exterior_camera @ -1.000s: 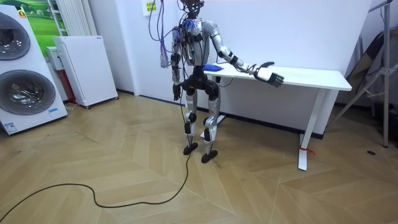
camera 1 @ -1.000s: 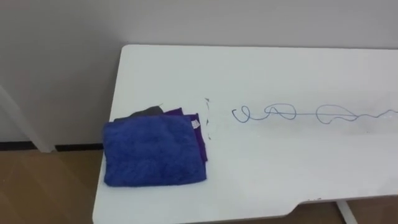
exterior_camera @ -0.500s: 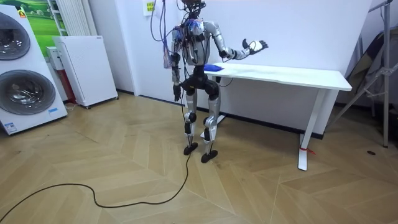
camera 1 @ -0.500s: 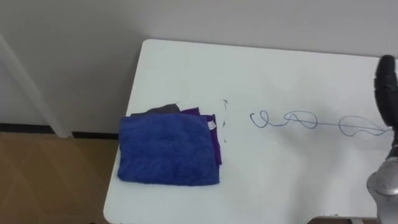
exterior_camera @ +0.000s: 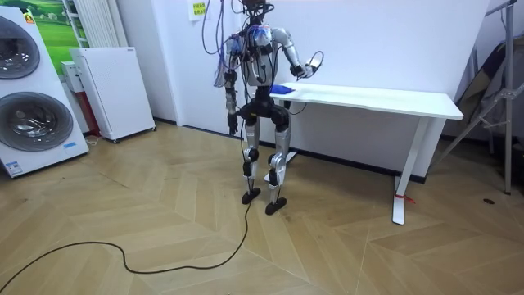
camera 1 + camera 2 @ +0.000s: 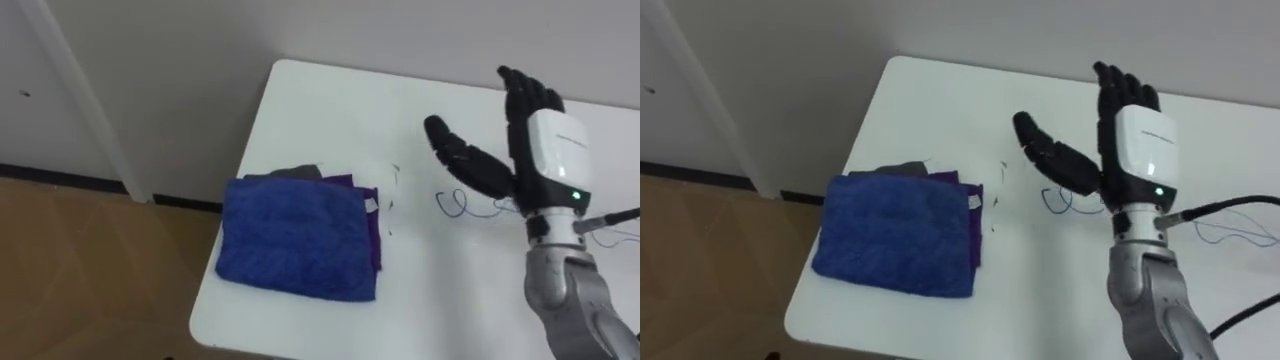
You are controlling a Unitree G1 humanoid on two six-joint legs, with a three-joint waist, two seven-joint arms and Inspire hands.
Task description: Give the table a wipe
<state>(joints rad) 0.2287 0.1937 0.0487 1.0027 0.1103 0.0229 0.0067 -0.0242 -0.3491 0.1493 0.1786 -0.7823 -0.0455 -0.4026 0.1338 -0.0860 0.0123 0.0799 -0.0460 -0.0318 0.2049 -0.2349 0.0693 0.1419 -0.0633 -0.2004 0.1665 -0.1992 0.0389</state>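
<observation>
A folded blue cloth point(image 6: 296, 247) lies on top of purple and grey cloths near the left end of the white table point(image 6: 320, 110). It shows as a blue patch point(image 5: 281, 88) in the room view. A blue scribbled pen line point(image 6: 470, 205) runs across the tabletop to the right of the cloths, partly hidden behind my right hand. My right hand point(image 6: 535, 150) is raised above the table, right of the cloths, with fingers straight and spread, holding nothing. In the room view my right hand point(image 5: 312, 64) is lifted over the table's left end. I stand at that end.
The table's left edge and near corner point(image 6: 205, 320) drop off to wooden floor point(image 6: 90, 270). A white wall rises behind the table. In the room view, a white cabinet point(image 5: 110, 90) and washing machines point(image 5: 29, 90) stand off to the room view's left.
My right hand has swung in from the right over the table and risen, now standing close to the cloths. The eye view has shifted, so the table sits further right in it.
</observation>
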